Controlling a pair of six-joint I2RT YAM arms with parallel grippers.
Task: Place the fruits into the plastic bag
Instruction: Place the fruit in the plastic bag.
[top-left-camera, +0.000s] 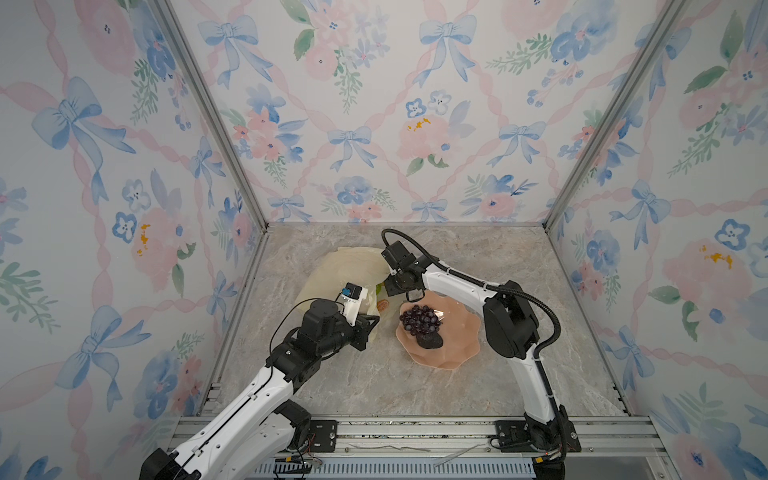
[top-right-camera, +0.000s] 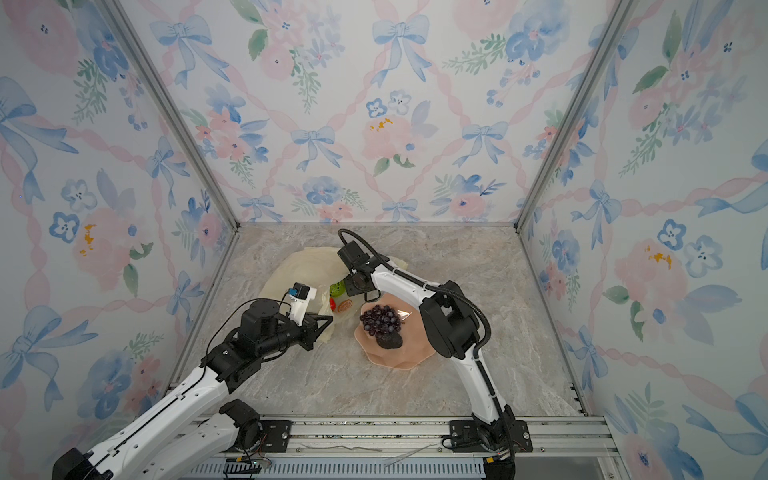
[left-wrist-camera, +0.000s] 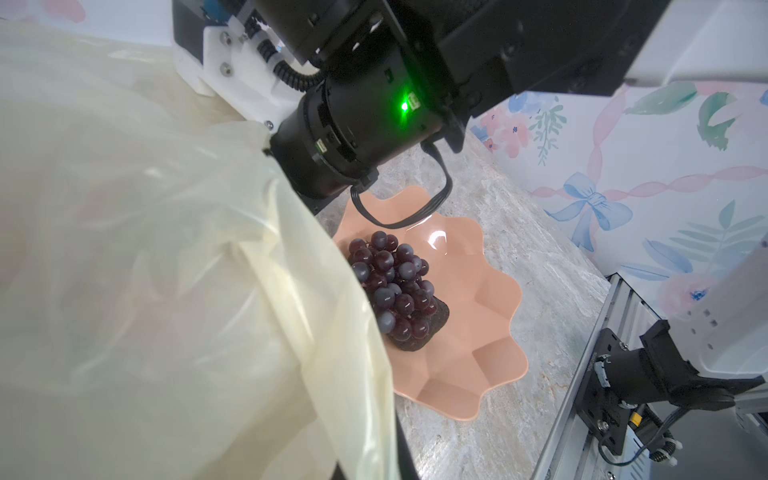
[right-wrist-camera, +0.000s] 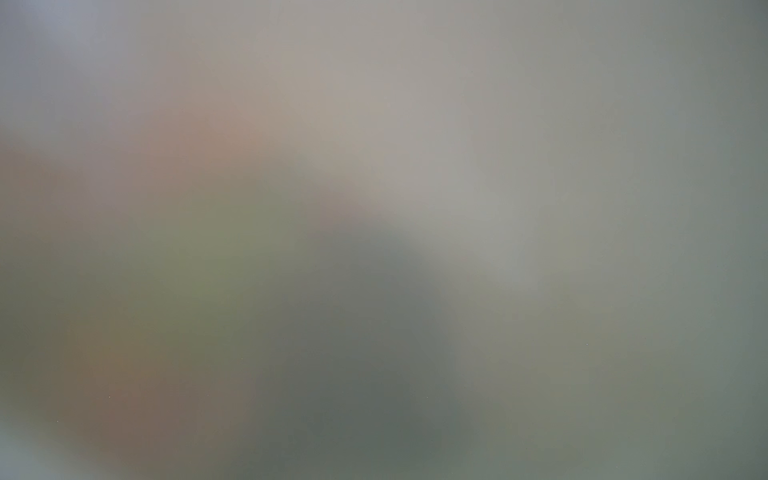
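left pincer (top-left-camera: 372, 321) clamped on plastic bag (top-left-camera: 332, 270) rim, right pincer (top-left-camera: 387, 286) at bag mouth, grip hidden, grape bunch (top-left-camera: 419, 318) on pink dish (top-left-camera: 459, 336)

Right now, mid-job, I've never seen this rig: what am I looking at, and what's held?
Two robot arms with pincer grippers work on a table. Both top views look down from above; each wrist view rides an arm. The right wrist view is only blur. A dish holds grapes and a dark fruit. The left gripper is shut, apparently pinching the bag open. The right arm reaches into the bag, where a green fruit shows; its jaws are hidden.
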